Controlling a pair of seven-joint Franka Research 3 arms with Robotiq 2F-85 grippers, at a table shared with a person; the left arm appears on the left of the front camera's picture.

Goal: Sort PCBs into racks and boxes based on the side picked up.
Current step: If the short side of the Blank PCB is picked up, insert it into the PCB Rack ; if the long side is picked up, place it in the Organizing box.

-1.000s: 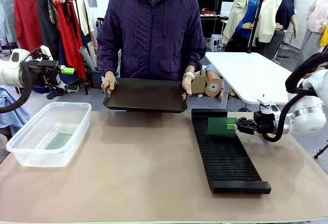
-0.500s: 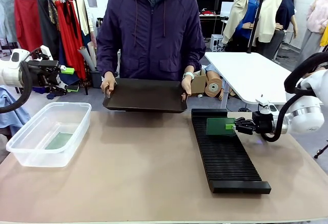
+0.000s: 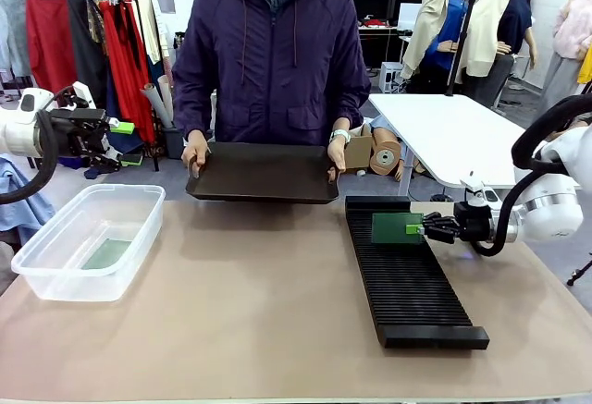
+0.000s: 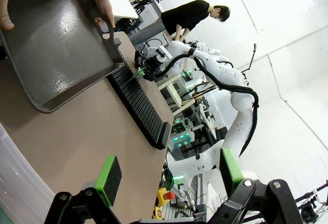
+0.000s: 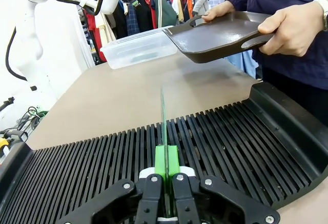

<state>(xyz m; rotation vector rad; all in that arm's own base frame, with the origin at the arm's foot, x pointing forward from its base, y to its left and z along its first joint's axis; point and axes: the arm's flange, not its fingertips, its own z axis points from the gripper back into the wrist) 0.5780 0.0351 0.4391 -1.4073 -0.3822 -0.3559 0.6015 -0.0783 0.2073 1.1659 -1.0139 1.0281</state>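
I see my right gripper [image 3: 426, 229] clenched on a PCB [image 3: 397, 228] held on edge over the far end of the rack [image 3: 407, 284], while my left gripper [image 3: 116, 128] hangs released above the box [image 3: 88, 239].

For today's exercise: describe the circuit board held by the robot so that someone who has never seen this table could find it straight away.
Start at the long black slotted rack on the robot's right side of the tan table. At its far end, the right gripper is shut on a thin green rectangular PCB, held upright on edge over the slots. The other green board lies flat inside the clear plastic tub.
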